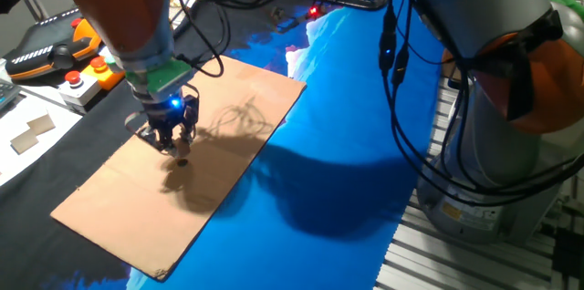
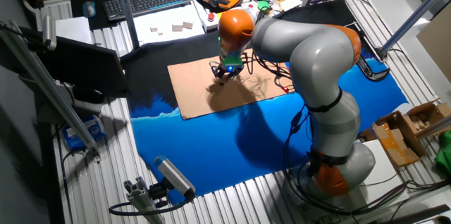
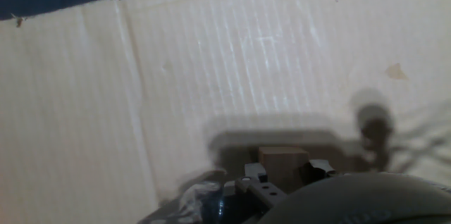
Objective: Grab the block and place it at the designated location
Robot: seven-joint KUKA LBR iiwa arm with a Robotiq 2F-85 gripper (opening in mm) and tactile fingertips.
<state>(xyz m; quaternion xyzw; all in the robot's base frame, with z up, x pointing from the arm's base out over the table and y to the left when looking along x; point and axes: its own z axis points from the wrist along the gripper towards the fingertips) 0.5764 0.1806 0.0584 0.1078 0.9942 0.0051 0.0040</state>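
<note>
Item: block (image 3: 283,165), wooden cube, between the fingers of the gripper (image 1: 175,141), low over the cardboard sheet (image 1: 228,108).
Detail: gripper seemingly clenched on the block, contact partly hidden. Judged light, rigid, not fragile; best held on opposite flat faces. Cube, no long axis; one face turned toward the hand camera. Designated dot not discernible.

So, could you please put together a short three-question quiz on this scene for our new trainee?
1. True or false: the gripper is over the cardboard sheet.
2. In the hand view, the block sits: A) between the fingers, B) off the cardboard, C) on the blue cloth.
3. What colour is the arm's joint above the gripper?

Key: 1 true; 2 A; 3 orange.
</note>
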